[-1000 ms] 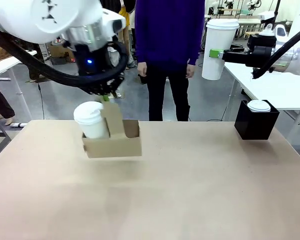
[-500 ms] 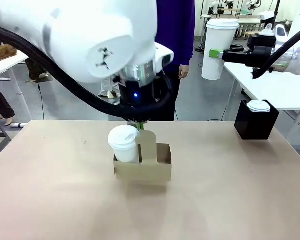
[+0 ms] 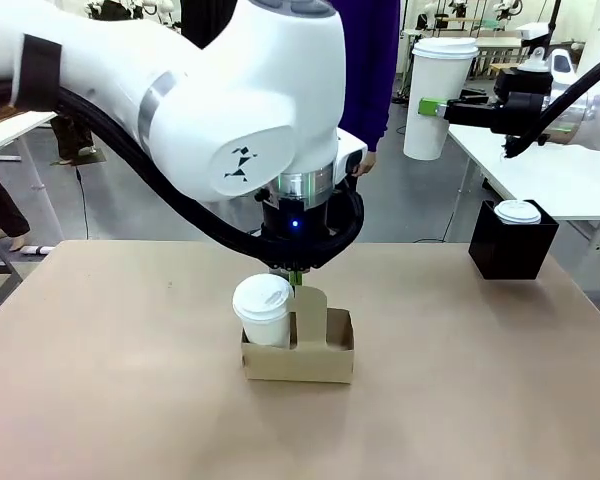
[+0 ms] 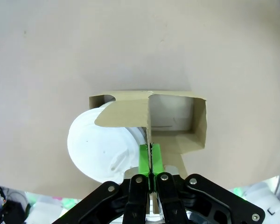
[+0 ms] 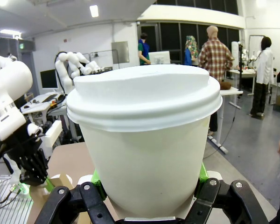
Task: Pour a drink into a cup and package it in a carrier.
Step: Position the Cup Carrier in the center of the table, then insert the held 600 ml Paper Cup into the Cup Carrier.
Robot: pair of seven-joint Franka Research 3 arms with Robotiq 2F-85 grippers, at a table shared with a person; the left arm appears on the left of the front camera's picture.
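A lab hall — work tables point(image 3: 565, 180), monitor point(image 5: 159, 57), ceiling lights point(image 5: 94, 10).

The carrier point(image 3: 298, 360) hides the cup point(image 3: 264, 312) base, probably seated.

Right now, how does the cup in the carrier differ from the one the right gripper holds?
The carrier cup sits in a slot of the carrier, down at the table; the raised cup hangs in the air off to the right. The left gripper pinches the carrier's handle tab, not the carrier cup; the right gripper clamps the raised cup directly. Both are upright white paper cups with white lids.
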